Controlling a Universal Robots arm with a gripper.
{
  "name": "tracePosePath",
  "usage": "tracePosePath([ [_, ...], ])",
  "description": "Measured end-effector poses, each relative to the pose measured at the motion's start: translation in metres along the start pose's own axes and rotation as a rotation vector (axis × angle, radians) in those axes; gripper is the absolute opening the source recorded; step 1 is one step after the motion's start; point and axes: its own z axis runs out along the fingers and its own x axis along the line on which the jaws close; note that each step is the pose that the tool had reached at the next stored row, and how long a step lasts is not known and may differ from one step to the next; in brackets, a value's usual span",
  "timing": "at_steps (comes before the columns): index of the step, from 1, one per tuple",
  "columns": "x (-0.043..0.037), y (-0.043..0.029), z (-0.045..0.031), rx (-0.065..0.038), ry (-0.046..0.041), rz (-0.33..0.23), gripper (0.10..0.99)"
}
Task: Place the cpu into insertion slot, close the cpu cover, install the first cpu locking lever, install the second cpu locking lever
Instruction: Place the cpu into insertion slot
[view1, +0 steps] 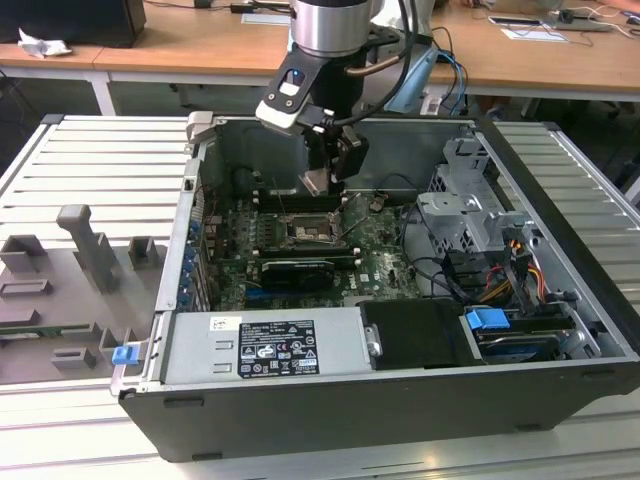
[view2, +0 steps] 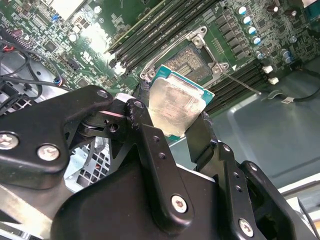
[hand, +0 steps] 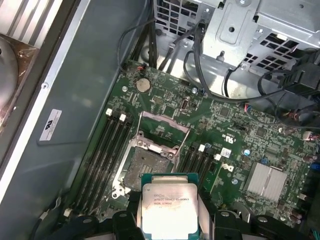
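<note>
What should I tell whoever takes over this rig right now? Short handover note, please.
The hand is shut on the cpu, holding it above the motherboard.
The insertion slot is empty; the cpu is not in it yet.
The cpu cover is flipped open, off the slot.
Done: the cpu is picked up.
Left: everything after pickup.
</note>
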Motion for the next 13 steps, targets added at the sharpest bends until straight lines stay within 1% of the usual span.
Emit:
tracePosePath([
  [13, -0.0001, -0.0005, 0.0068, 0.0, -0.001, 0.013, 0.537],
])
